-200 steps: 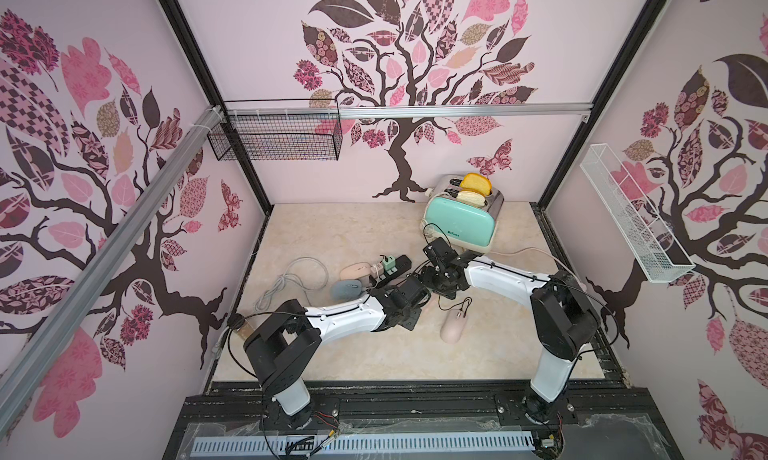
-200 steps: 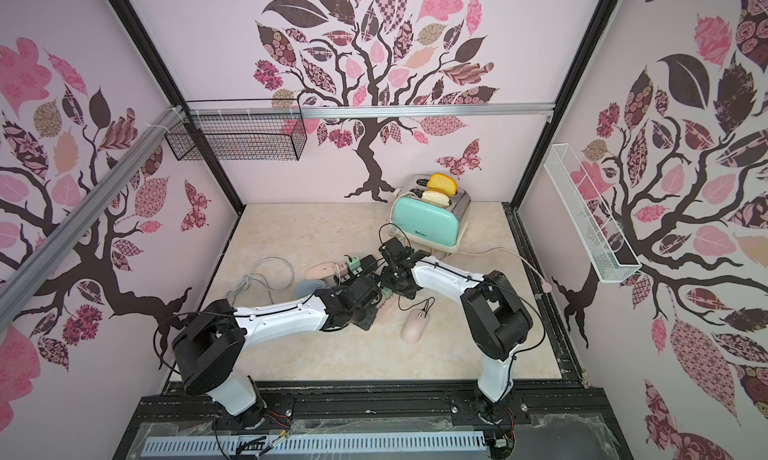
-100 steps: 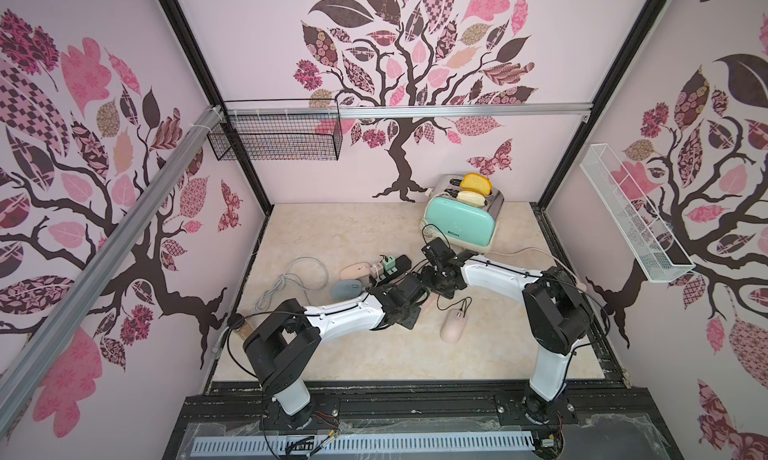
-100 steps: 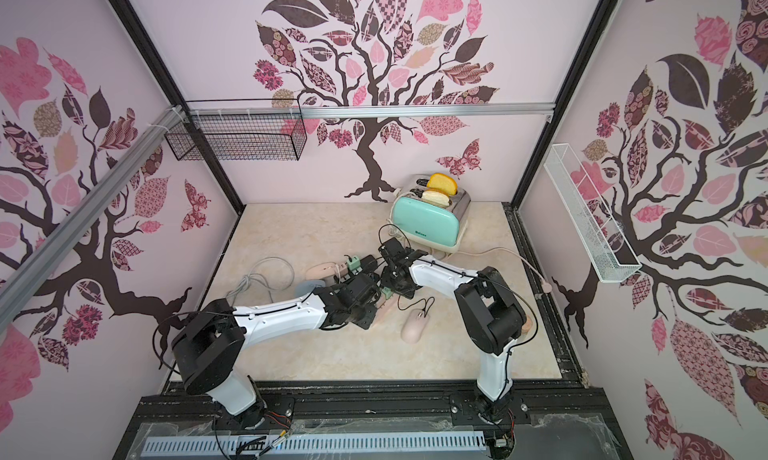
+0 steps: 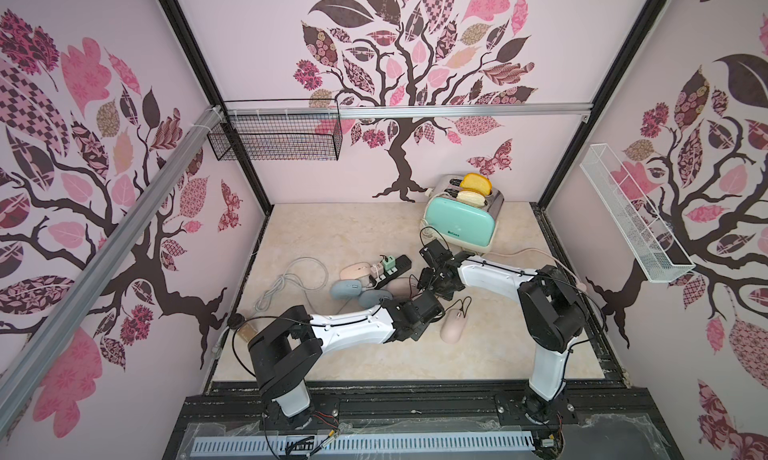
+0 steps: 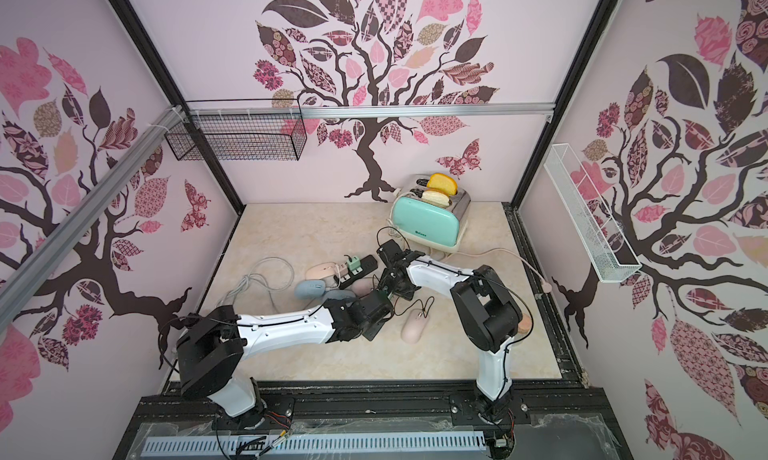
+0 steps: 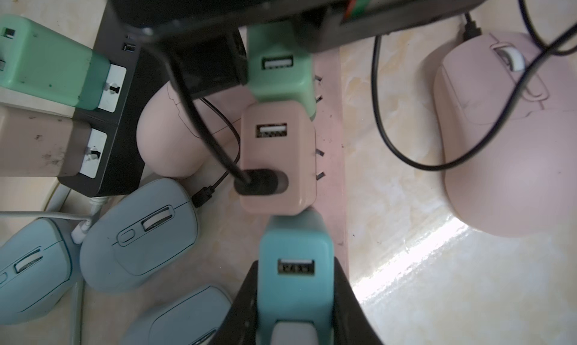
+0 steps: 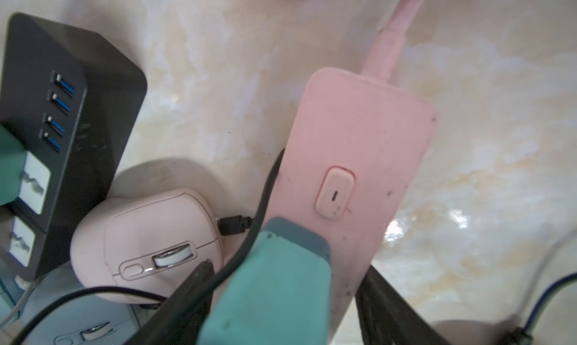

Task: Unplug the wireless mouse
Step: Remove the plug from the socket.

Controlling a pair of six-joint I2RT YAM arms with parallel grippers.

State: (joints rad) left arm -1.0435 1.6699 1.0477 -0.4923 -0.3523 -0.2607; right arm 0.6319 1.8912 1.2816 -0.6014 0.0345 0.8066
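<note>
The left arm [image 5: 353,329] stretches low across the table [image 5: 332,237] from its base at the front. Its forearm is nearly level and its wrist tips down near the middle of the scene. The left gripper [image 7: 295,265] is closed narrow on a teal adapter [image 7: 293,243], with 1 dark finger [image 7: 246,299] against each side. This adapter stands at the end of a row of 3 on the pink power strip [image 7: 331,125]. Next in the row is a pink adapter [image 7: 278,147] with a USB plug [image 7: 259,182] in 1 of its 2 ports, then a green adapter [image 7: 281,78].

The right arm [image 5: 498,270] rises from its base at the front to a raised elbow. Its forearm angles in toward the centre and its wrist bends down over the switch end of the strip. The right gripper [image 8: 285,274] stands wide, with its fingers [image 8: 190,299] on either side of the strip and the green adapter. I cannot tell whether they press on either. In both top views the 2 grippers almost meet.

The pink wireless mouse [image 8: 146,243] lies on the table between the black power strip [image 8: 71,125] and the pink power strip, just beside both. A small cable plug [image 8: 234,225] sits at its edge. A blue mouse [image 7: 137,234] lies just beside it. A corded pink mouse [image 5: 454,328] lies apart, nearer the front.
</note>
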